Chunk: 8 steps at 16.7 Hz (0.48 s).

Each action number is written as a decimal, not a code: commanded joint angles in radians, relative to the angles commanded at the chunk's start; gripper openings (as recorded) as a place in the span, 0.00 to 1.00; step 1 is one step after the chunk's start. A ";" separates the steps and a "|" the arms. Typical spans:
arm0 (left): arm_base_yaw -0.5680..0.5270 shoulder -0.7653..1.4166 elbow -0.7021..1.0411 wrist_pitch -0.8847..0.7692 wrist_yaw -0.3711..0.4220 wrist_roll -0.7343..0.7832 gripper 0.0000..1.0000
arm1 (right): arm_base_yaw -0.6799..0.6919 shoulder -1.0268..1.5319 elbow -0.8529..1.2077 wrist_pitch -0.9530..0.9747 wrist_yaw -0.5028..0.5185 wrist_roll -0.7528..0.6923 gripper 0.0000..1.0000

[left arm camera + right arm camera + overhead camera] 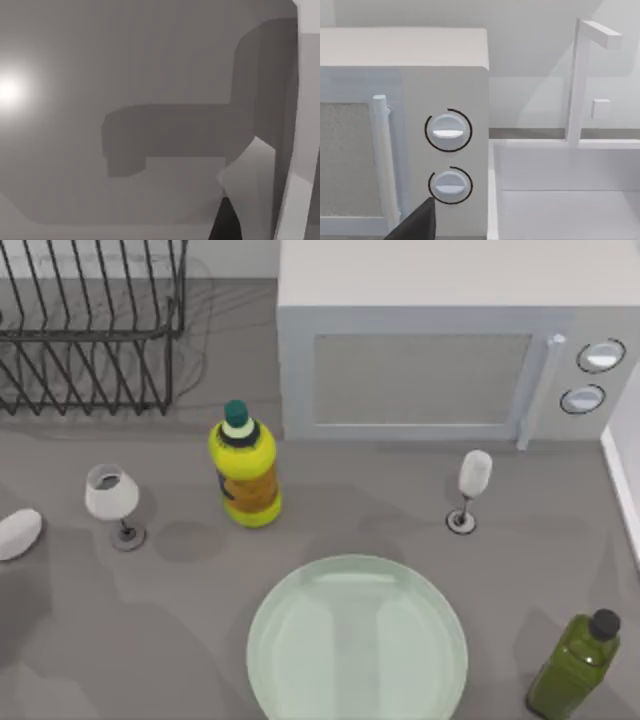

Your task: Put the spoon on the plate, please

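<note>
plate bare, spoon not yet in hand

pale-green, glassy round plate (357, 640) lay at the table's near edge, middle of the top view, with nothing on it. behind it stood the boxy white microwave (450, 350) and, at the far left, the black wire dish rack (90, 330); the right wrist view also showed a white sink basin (560, 200) beside the microwave. a yellow bottle with a green cap (244, 472) stood just beyond the plate's left side, and a dark olive-green bottle (575, 665) to its right. two white-bowled wine glasses stood apart, one at the left (112, 498) and one at the right (471, 485).

at the top view's left edge a small white oval (18, 534) showed above the grey table (180, 640). i judged it likely to be part of my left arm, not the spoon, but i could not be sure.

the right gripper (415, 225) faced the microwave's knobs, well away from the work. the left gripper (227, 222) hung over bare table. whether either was wide or narrow i could not tell.

to do the step well, the left arm needed to find the spoon, grasp it along the slim handle, and carry it low, passing in front of the left glass and the yellow bottle so neither toppled.
</note>
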 joint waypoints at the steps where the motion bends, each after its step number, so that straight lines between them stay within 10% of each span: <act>1: 0.000 -0.004 0.011 -0.013 0.000 0.001 0.00 | 0.000 0.000 0.000 0.000 0.000 0.000 1.00; 8: -0.003 -0.107 0.193 -0.329 0.001 0.001 0.00 | 0.000 0.000 0.000 0.000 0.000 0.000 1.00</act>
